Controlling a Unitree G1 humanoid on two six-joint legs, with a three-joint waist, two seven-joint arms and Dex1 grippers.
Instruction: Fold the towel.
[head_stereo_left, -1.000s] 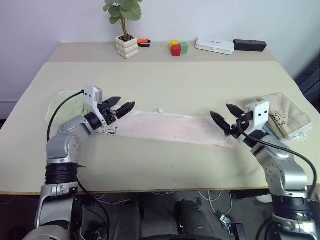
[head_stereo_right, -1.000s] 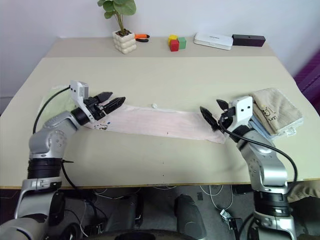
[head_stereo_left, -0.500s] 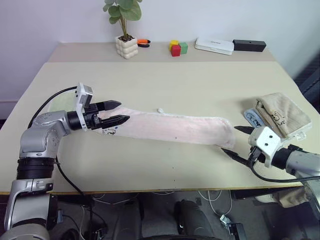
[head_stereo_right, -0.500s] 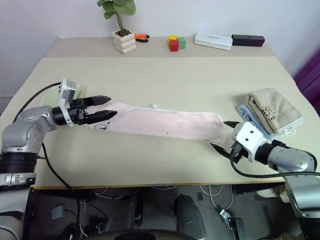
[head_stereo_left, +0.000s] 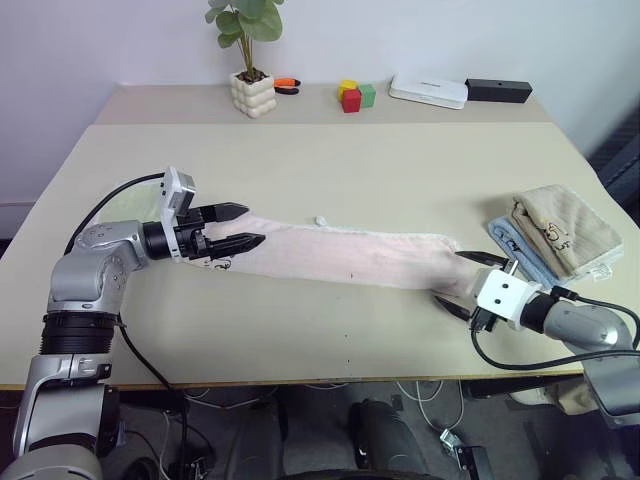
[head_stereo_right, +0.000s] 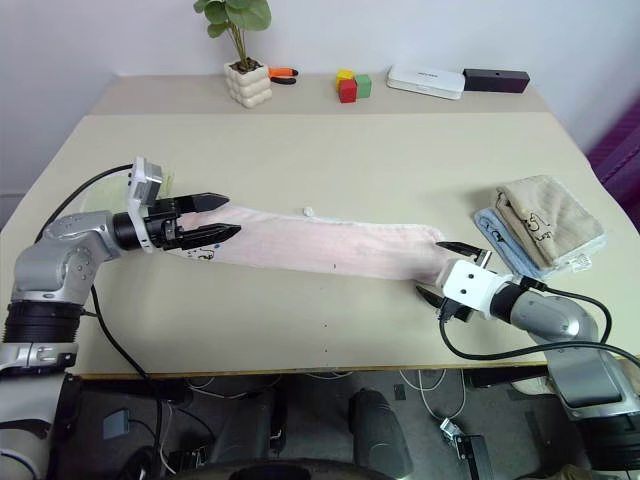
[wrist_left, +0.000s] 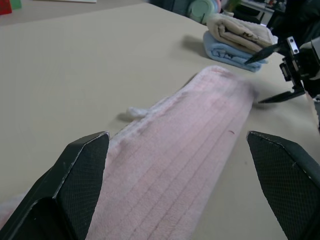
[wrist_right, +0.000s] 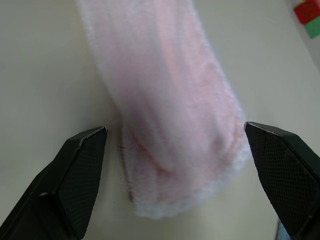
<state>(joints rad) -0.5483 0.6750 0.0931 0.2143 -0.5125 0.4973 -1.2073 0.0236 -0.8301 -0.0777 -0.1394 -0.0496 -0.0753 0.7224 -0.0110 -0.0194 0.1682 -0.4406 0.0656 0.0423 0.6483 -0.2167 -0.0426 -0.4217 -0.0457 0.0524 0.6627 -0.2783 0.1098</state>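
The towel (head_stereo_left: 345, 258) is lying stretched flat along the table (head_stereo_left: 330, 170), in front of the potted plant (head_stereo_left: 250, 55). The left gripper (head_stereo_left: 238, 226) is hovering over the towel's left end, fingers spread and empty. The right gripper (head_stereo_left: 462, 282) is gaping open around the towel's right end, gripping nothing.

Towel (head_stereo_left: 345, 257) stretched left to right across the near middle of the worktop (head_stereo_left: 330, 160). Left gripper (head_stereo_left: 238, 226) over its left end, right gripper (head_stereo_left: 462, 283) open around its right end. Stack of folded towels (head_stereo_left: 558, 235) at far right. Along the far edge, left to right: potted plant (head_stereo_left: 250, 72), blocks (head_stereo_left: 355, 96), flat box (head_stereo_left: 429, 91), bar (head_stereo_left: 499, 91).
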